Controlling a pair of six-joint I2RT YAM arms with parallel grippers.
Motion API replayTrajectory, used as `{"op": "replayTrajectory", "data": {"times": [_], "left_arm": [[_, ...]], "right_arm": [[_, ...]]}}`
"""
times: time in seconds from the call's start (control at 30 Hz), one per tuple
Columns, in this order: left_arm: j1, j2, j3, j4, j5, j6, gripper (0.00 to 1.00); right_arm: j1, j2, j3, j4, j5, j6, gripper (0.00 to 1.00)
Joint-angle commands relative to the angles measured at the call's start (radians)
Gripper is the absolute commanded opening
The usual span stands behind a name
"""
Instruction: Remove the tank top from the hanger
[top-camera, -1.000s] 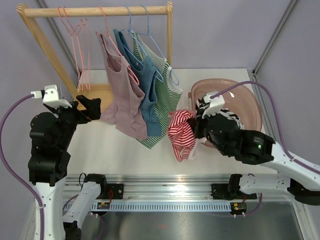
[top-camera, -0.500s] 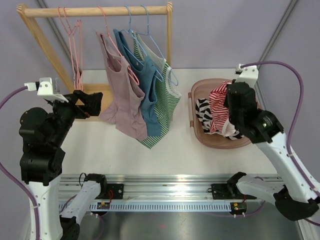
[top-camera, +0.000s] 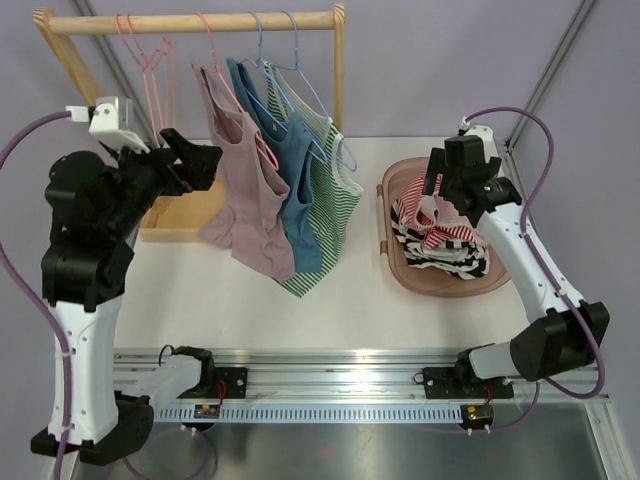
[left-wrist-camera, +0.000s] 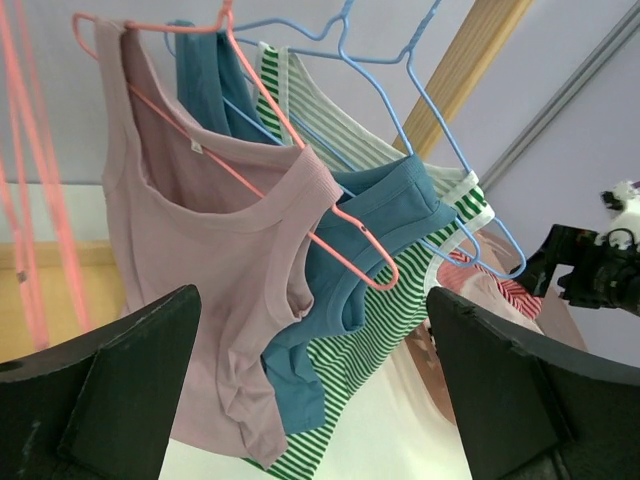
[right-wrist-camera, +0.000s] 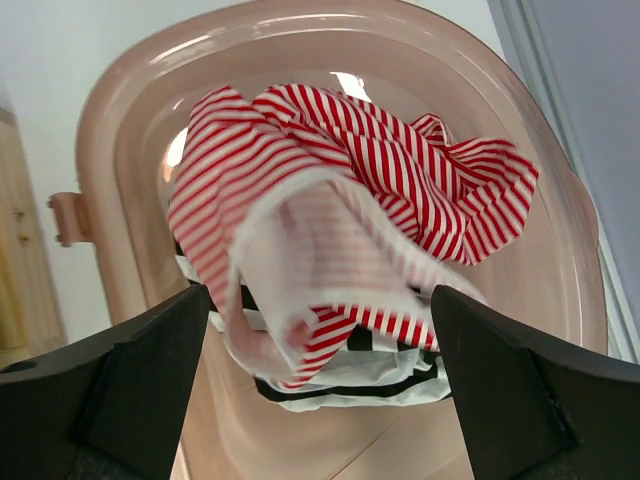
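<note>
- Top view: the left hand (top-camera: 192, 165) has risen toward the mauve tank top (top-camera: 245, 190); the right hand (top-camera: 437, 195) has moved further over the basket (top-camera: 390, 240).
- Left wrist: hand wide open, apart from the tank top, which hangs on its pink hanger (left-wrist-camera: 296, 125).
- Right wrist: hand wide open above the red-striped top (right-wrist-camera: 400, 160) in the basket.

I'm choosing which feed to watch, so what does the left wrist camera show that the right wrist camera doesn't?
Only the left wrist view: the pink tank top, blue tank top and green striped tank top, all hanging. Only the right wrist view: a black-and-white striped garment beneath the pile. Both: the red striped top in the pink basin, just a sliver in the left wrist view.
</note>
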Motion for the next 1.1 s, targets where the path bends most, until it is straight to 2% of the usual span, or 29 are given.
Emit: {"op": "replayTrajectory", "data": {"times": [0.0,0.07,0.2,0.3,0.43,0.6,0.63,0.73,0.83,0.97,1.07], "left_arm": [[-0.080,0.084,0.074,-0.015,-0.115,-0.006,0.99],[-0.120,0.145,0.107,-0.024,-0.174,-0.006,0.99],[-0.208,0.249,0.205,-0.042,-0.355,0.008,0.99],[-0.216,0.329,0.272,-0.039,-0.390,0.011,0.99],[-0.217,0.427,0.351,-0.042,-0.453,0.025,0.99],[-0.216,0.590,0.524,-0.088,-0.534,0.045,0.97],[-0.216,0.608,0.545,-0.093,-0.531,0.054,0.90],[-0.216,0.670,0.616,-0.110,-0.522,0.065,0.85],[-0.214,0.723,0.665,-0.134,-0.550,0.072,0.75],[-0.214,0.739,0.678,-0.150,-0.591,0.079,0.49],[-0.214,0.727,0.670,-0.145,-0.605,0.079,0.36]], "right_arm": [[0.000,-0.125,0.016,0.028,-0.060,0.043,1.00],[0.002,-0.201,-0.005,0.028,-0.113,0.053,0.99],[0.000,-0.340,-0.109,0.080,-0.348,0.070,0.99],[0.000,-0.410,-0.151,0.083,-0.489,0.086,1.00],[0.000,-0.464,-0.218,0.098,-0.578,0.105,0.99],[0.000,-0.499,-0.252,0.107,-0.635,0.113,0.99],[0.000,-0.499,-0.257,0.106,-0.640,0.110,0.99],[0.000,-0.505,-0.267,0.097,-0.643,0.102,0.99],[0.000,-0.524,-0.281,0.097,-0.647,0.096,0.99],[0.000,-0.544,-0.292,0.094,-0.657,0.087,0.99],[0.000,-0.542,-0.292,0.095,-0.664,0.082,1.00]]}}
